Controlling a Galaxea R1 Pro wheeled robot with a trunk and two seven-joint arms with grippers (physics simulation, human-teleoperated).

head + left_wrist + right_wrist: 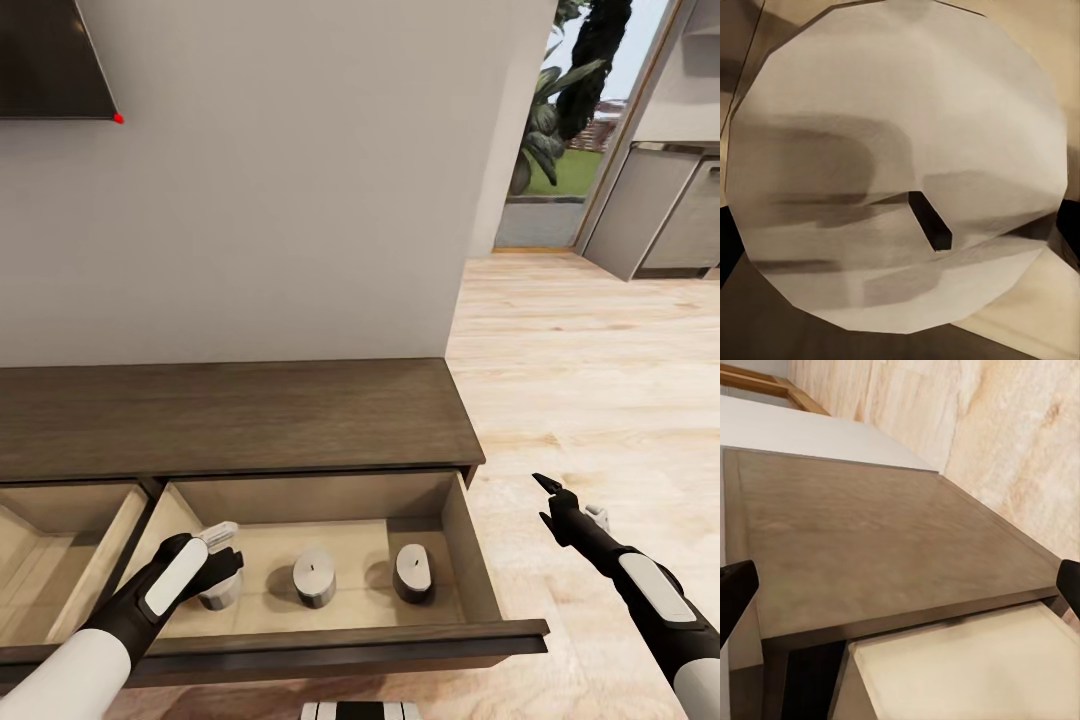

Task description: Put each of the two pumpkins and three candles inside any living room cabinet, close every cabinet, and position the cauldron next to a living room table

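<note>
The dark brown cabinet [230, 415] has its right drawer [400, 640] pulled out. Three pale candles stand in a row on the drawer's light floor: one [218, 592] at the left, one [314, 578] in the middle, one [413, 572] at the right. My left gripper [222, 560] hangs open directly over the left candle [870, 150], whose top and dark wick [930, 221] loom very close in the left wrist view. My right gripper [548, 503] is open over the floor, right of the drawer, facing the cabinet top [885, 540]. Pumpkins, cauldron and table are out of view.
A second drawer [60, 560] stands open to the left of the first. A dark screen [50, 55] hangs on the wall above the cabinet. Light wooden floor [600, 380] stretches to the right toward a glass door [560, 120] and grey kitchen units [670, 215].
</note>
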